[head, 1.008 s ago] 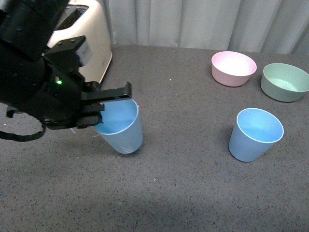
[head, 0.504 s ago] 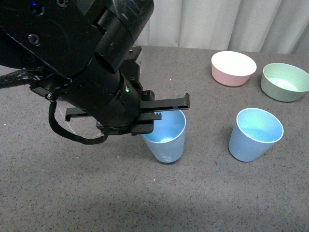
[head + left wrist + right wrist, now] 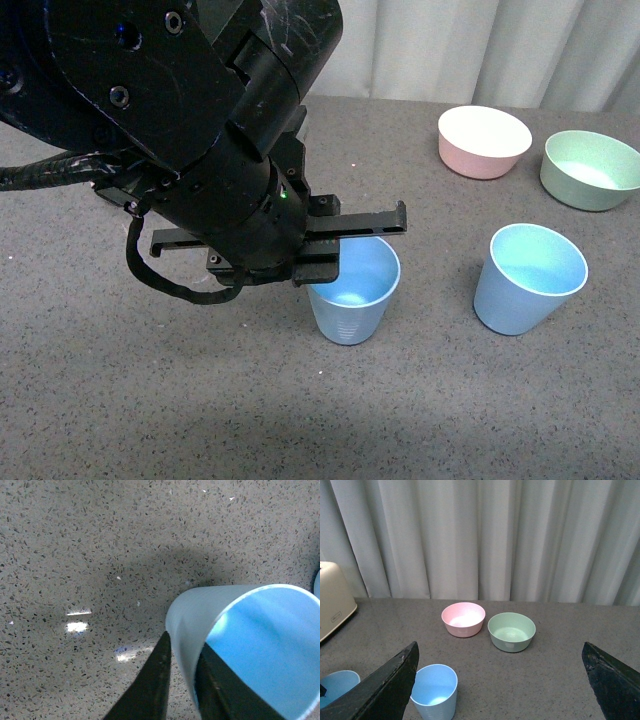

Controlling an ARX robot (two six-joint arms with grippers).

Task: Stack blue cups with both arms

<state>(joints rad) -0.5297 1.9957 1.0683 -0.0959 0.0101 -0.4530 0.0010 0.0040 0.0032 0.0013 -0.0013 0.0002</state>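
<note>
Near the middle of the grey speckled table (image 3: 120, 400), beneath the bulky black left arm (image 3: 180, 120) with its small green light (image 3: 284, 195): the left gripper (image 3: 183, 645), pinched tight on the wall of a light blue tapered plastic tumbler (image 3: 355, 295), one flat black finger outside the rim and the other inside. Held upright, wider at the rim, finely ridged near the base, smooth inside with nothing in it. Hard to tell whether resting on the table or just off it.

Further right, apart from it and nearer the right edge, a matching light blue plastic tumbler (image 3: 530, 278), standing free and likewise bare inside.

Behind that, toward the far right corner, a round pink bowl (image 3: 484, 140) with a pale interior. Beside it, close but not touching, a round green bowl (image 3: 590, 168). Nothing visible in either.

Shown only by its own wrist camera, the right gripper (image 3: 500, 655): spread wide, gripping nothing, raised clear of the table and well apart from both tumblers.
</note>
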